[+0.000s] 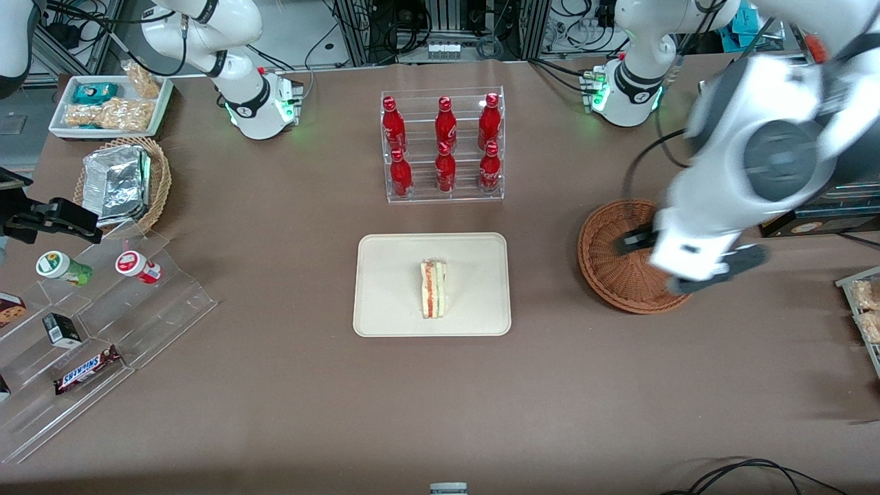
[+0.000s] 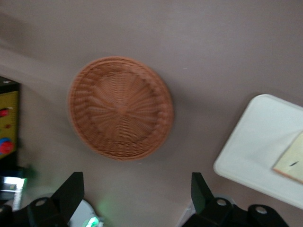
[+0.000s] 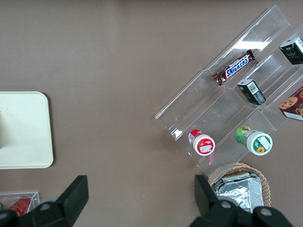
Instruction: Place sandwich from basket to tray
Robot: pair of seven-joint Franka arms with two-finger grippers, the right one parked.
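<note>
Cream-white tray: flat rectangular tray (image 1: 385, 289) with rounded corners and low rim, on the brown table (image 1: 275, 399); landmark for everything below.
Snack bin: small white bin (image 1: 158, 110) of packets, toward the parked arm's end, farther from the front camera than the tray.
Foil basket: tan wicker basket (image 1: 161, 175) with a crinkled silver foil packet (image 1: 117, 184) in it, toward the parked arm's end from the tray.
Acrylic steps: clear stepped display stand (image 1: 172, 295) toward the parked arm's end from the tray; holds a green-lidded cup (image 1: 63, 268), a red-lidded cup (image 1: 137, 267), a Snickers bar (image 1: 87, 370).
Bottle rack: clear rack (image 1: 443, 194) of six red bottles (image 1: 445, 124), farther from the front camera than the tray, near it.
Sandwich: triangular white-bread wedge (image 1: 434, 288) with orange-red and green filling, lying on the tray near its middle, cut edge up; nothing touching it.
Basket: round reddish-brown woven wicker bowl (image 1: 608, 258), toward the working arm's end from the tray, apart from it; nothing inside in the wrist view (image 2: 120, 108).
Gripper: left arm's black two-finger gripper (image 1: 691, 254) above the basket's edge, away from the tray; jaws spread wide, holding nothing, fingertips (image 2: 71, 191) well apart.
</note>
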